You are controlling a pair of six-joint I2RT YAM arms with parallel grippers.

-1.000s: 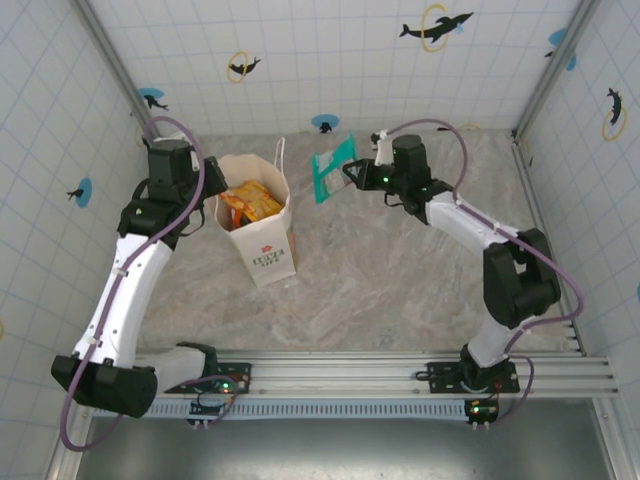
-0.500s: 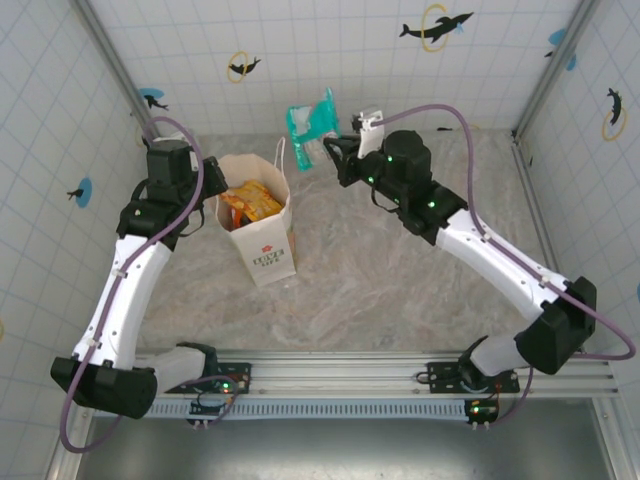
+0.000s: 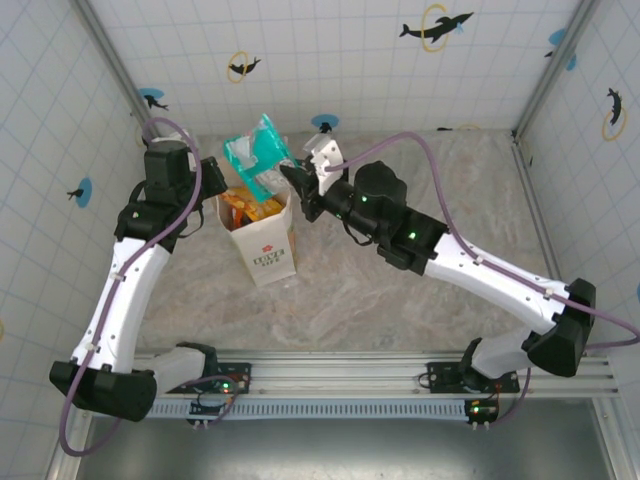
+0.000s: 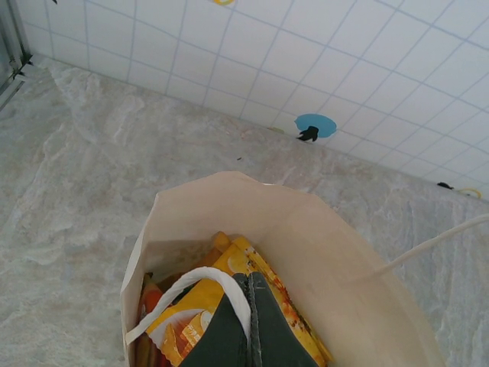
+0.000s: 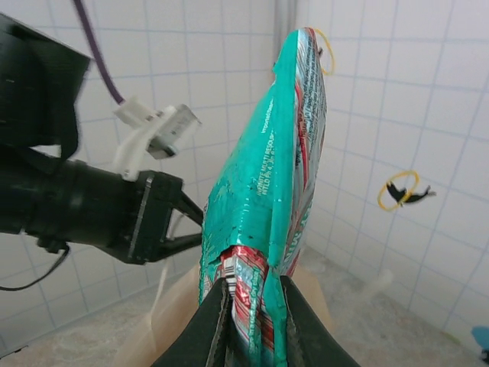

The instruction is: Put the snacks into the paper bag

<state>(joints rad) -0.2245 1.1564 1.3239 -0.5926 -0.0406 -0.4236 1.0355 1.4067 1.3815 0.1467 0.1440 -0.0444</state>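
The right gripper (image 5: 248,300), clamped on a teal packet (image 3: 255,152), hovers at twelve o'clock of the paper bag (image 3: 268,250); the left gripper (image 4: 249,287), closed, apparently pinches its cord handle (image 4: 200,272).

Packet (image 5: 263,183): teal, with red and white print.
Bag (image 3: 262,240): white, small red logo.
Bagged packets (image 4: 187,325): orange-yellow.
Table (image 3: 400,300): beige-grey marbling.
Walls (image 3: 340,70): white tiles, pale blue grid, black dolphins, blue discs, yellow rings.

I see a beige marbled tabletop (image 3: 350,300) enclosed by white tiled walls (image 3: 330,60) carrying black dolphin stickers in yellow rings (image 3: 436,27) and blue round stickers (image 3: 152,97); a silver aluminium rail (image 3: 350,372) lines the near edge.
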